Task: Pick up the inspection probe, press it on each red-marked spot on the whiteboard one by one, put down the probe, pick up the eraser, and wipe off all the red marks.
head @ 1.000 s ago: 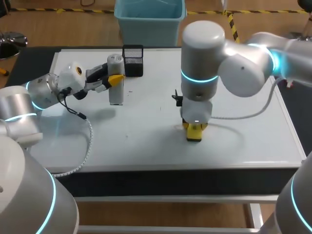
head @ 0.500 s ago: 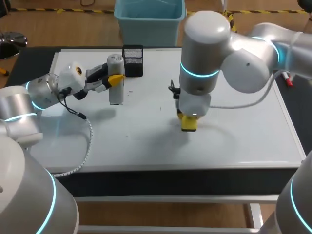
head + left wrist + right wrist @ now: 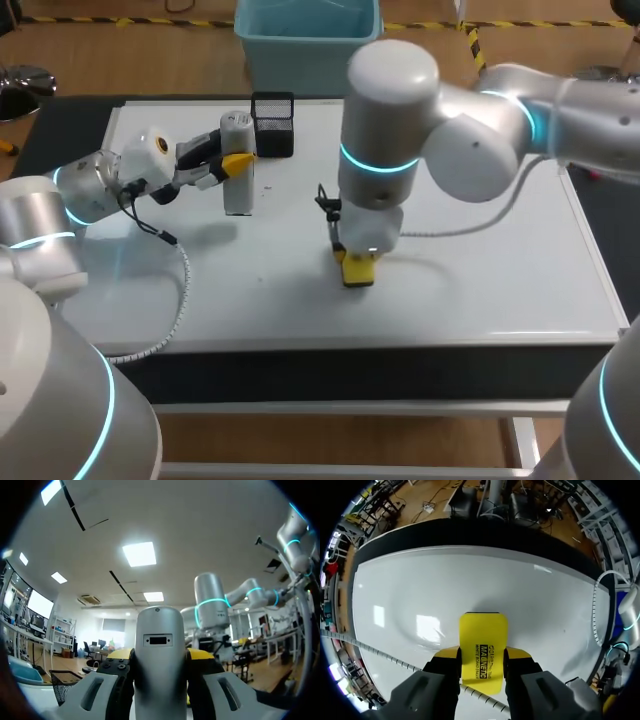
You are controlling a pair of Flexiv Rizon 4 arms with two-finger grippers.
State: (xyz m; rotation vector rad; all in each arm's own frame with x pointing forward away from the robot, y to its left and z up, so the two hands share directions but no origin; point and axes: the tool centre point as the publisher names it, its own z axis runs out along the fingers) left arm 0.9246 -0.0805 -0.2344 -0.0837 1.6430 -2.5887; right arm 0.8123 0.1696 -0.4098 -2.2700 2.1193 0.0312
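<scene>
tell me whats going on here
The right gripper holds the yellow eraser down at the whiteboard, near its front middle. The left gripper holds the silver probe upright near the black basket at the back. No red marks show on the board.

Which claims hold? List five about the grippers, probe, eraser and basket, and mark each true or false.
1. The right gripper is shut on the eraser. True.
2. The eraser is blue. False: it is yellow.
3. The left gripper is open. False: it is shut on the probe.
4. The probe lies flat. False: it stands upright.
5. The basket stands beside the probe. True.
</scene>
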